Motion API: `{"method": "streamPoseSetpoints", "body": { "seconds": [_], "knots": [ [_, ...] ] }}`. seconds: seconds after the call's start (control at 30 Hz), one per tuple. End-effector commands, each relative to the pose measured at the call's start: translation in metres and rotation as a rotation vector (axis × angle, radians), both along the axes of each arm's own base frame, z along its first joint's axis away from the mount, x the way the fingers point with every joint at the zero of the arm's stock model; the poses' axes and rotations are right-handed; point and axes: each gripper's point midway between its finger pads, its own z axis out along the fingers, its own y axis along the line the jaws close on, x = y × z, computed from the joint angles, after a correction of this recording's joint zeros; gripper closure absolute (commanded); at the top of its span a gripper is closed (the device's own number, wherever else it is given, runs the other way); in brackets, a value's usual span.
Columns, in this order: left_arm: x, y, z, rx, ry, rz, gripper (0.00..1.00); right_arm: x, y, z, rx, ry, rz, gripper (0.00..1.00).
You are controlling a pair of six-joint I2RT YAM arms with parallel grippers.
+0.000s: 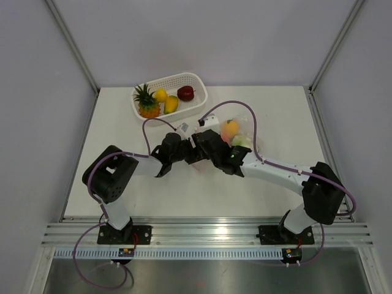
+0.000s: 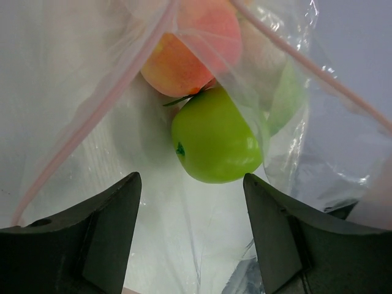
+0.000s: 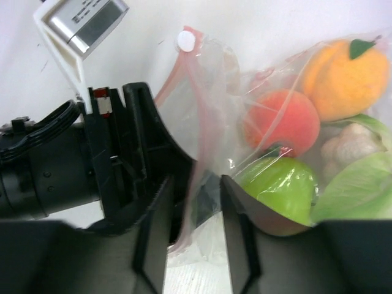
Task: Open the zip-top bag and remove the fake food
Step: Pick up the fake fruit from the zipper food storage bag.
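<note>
The clear zip-top bag (image 1: 242, 139) lies at mid-table, its mouth facing the grippers. It holds fake food: an orange (image 3: 343, 79), a red-orange fruit (image 3: 282, 122), a green apple (image 2: 214, 144) and pale and green pieces. My left gripper (image 2: 190, 179) is open, its fingers reaching into the bag's mouth just short of the apple; the pink zip strip (image 2: 92, 122) runs along both sides. My right gripper (image 3: 196, 184) has its jaws a little apart with one pink zip edge (image 3: 193, 165) hanging between them. In the top view both grippers (image 1: 196, 146) meet at the bag's left end.
A white perforated basket (image 1: 199, 86) stands at the back and holds a pineapple (image 1: 146, 104), yellow pieces (image 1: 165, 101) and a dark red piece (image 1: 185, 93). The left gripper's body and its white camera mount (image 3: 67, 43) crowd close beside my right fingers.
</note>
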Motion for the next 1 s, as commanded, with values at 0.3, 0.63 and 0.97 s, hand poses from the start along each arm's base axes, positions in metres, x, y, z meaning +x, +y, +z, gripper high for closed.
{"method": "streamPoseSetpoints", "body": {
  "seconds": [0.3, 0.63, 0.97],
  "knots": [
    [0.012, -0.013, 0.03, -0.059, -0.115, -0.024, 0.29, 0.006, -0.051, 0.059, 0.159, -0.138, -0.17, 0.4],
    [0.011, -0.016, 0.032, -0.069, -0.121, -0.044, 0.29, 0.042, -0.1, 0.025, 0.341, 0.031, -0.279, 0.43],
    [0.01, -0.021, 0.034, -0.094, -0.127, -0.071, 0.28, 0.044, -0.088, -0.018, 0.396, 0.267, -0.342, 0.33]
  ]
}}
